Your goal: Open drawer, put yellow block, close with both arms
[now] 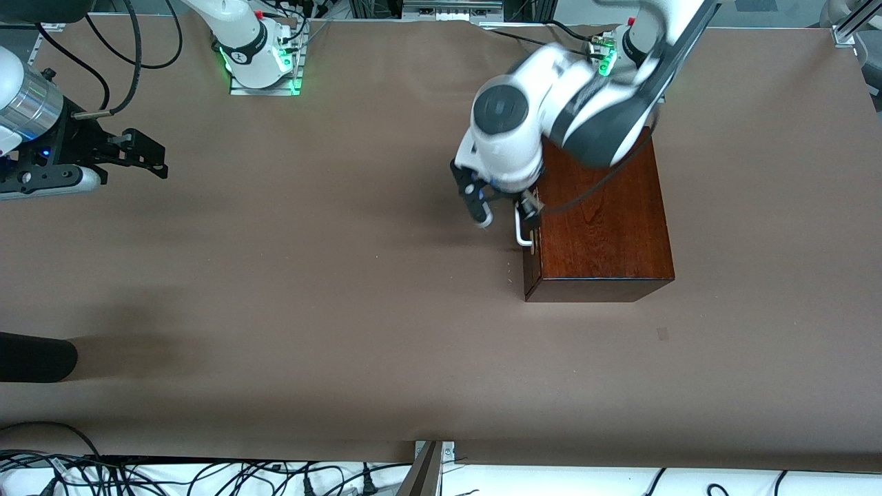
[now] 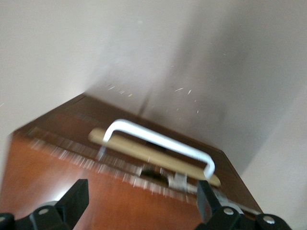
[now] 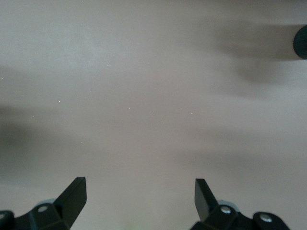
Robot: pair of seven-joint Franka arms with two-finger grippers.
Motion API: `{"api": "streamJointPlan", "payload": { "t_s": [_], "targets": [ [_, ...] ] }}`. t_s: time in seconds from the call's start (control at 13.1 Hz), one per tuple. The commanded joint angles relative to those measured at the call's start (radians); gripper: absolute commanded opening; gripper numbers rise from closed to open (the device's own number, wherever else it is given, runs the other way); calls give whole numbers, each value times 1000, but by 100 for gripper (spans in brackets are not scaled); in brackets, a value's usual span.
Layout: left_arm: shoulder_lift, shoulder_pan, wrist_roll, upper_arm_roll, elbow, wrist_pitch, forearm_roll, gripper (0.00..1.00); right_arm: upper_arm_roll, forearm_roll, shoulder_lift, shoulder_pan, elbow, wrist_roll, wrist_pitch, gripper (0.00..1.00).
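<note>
Table: the wide brown paper-covered table (image 1: 275,289) is carrying the whole scene; no yellow block is showing anywhere on it in any view, so I cannot tell where the block is lying
Cabinet: the dark reddish wooden drawer box (image 1: 606,227) is sitting toward the left arm's end, its drawer front looking flush and closed; that is fitting both a drawer waiting to be pulled and one shut again with the block inside
Left arm: the white-and-grey left gripper (image 1: 501,207) is hovering just in front of the drawer, fingers spread wide and holding nothing, short of the handle without yet closing on it
Right arm: the black right gripper (image 1: 141,155) is waiting over bare table at the right arm's end, fingers spread wide and carrying nothing
Handle: the white metal loop handle (image 2: 160,143) is standing out from a pale strip on the drawer front, ahead of the left fingers and off to the right in the left wrist view
Risk: the left wrist view is smearing, suggesting motion; closing off-centre could be letting the thin bar slip out, and any pull or push might be dragging the unheld box across the paper
</note>
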Motion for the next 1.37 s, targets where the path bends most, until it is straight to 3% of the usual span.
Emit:
{"api": "streamJointPlan", "payload": {
  "t_s": [0.0, 0.23, 0.46, 0.69, 0.84, 1.07, 1.3],
  "targets": [
    [-57, 126, -54, -7, 59, -73, -46, 100, -1, -3, 3, 3, 12, 16, 0, 100],
    [-138, 286, -57, 18, 69, -76, -139, 100, -1, -1, 3, 3, 12, 16, -2, 100],
    [-276, 302, -132, 221, -30, -67, -272, 100, -1, -3, 3, 3, 12, 16, -2, 100],
    [-359, 280, -357, 334, -98, -67, -290, 100, -1, -1, 3, 3, 12, 16, -2, 100],
    [-364, 263, -502, 360, -114, -63, -290, 100, -1, -3, 3, 3, 12, 16, -2, 100],
    [-423, 251, -445, 406, -235, 45, -290, 100, -1, -3, 3, 3, 12, 16, -2, 100],
    [-452, 231, -439, 431, -275, 49, -288, 100, -1, -3, 3, 3, 12, 16, -2, 100]
  ]
}}
